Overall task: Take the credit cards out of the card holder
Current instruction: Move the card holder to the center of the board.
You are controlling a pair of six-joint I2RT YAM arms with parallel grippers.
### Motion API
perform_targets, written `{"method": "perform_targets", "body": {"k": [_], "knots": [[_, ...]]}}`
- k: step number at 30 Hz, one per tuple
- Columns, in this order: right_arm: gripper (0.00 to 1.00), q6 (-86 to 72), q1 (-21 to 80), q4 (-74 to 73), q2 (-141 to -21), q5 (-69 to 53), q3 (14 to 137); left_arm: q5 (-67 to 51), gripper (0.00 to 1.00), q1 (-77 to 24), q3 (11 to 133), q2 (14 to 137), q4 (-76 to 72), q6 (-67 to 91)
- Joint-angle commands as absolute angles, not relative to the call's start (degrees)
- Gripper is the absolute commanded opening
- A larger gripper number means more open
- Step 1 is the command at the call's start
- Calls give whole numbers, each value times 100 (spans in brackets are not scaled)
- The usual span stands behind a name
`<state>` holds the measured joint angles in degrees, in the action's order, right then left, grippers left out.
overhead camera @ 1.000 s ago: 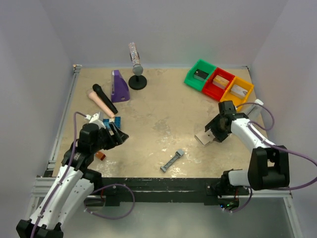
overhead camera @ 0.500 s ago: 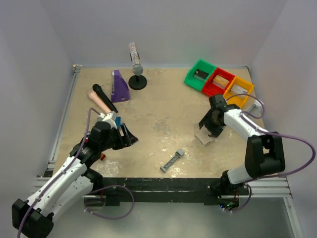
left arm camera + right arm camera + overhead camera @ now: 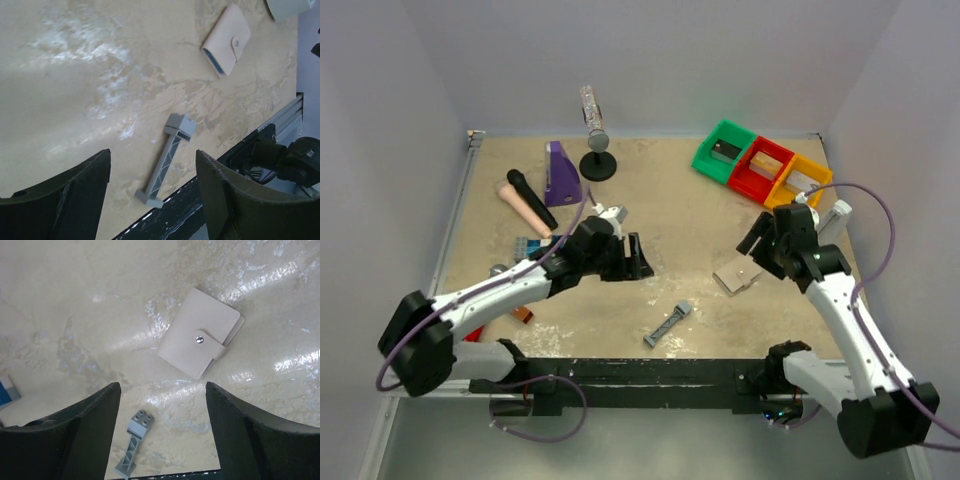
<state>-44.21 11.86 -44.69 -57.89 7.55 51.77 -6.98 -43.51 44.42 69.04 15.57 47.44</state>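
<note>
Right wrist view puts the card holder (image 3: pixel 186 347) flat on the worktop (image 3: pixel 75 300), snapped shut by its button tab. No credit cards show, so the opening step looks to be still ahead. Your right gripper (image 3: pixel 162 392) hovers above it, fingers spread wide and empty. From overhead the holder sits at about 4 o'clock. Your left gripper (image 3: pixel 638 256), fingers likewise wide apart and holding nothing, hangs at its 9 o'clock. Next you likely need one arm pinning the body while the other lifts the tab. At 1 o'clock, the green bin (image 3: pixel 705 152), red bin (image 3: pixel 748 188) and yellow bin (image 3: pixel 817 168) each hold a small item I cannot identify.
</note>
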Motion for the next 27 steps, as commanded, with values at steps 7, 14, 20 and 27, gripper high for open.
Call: {"method": "perform_targets", "body": {"k": [7,14,20,27], "knots": [[73,-3947,1178,-4368,-3456,-351,3825,-1433,67,-4763,5949,9507,-728,5545],[73,-3516,1178,-4842,-2523,-422,3463,-1424,62,-5009,7021,10607,-782,5423],[73,-3525,1186,-4685,-2267,-756,3252,-1609,58,-5150,7435,11240,-941,5528],[73,-3454,1187,-4606,-2347,-923,3182,-1529,57,-5317,8427,12013,-335,5292]]}}
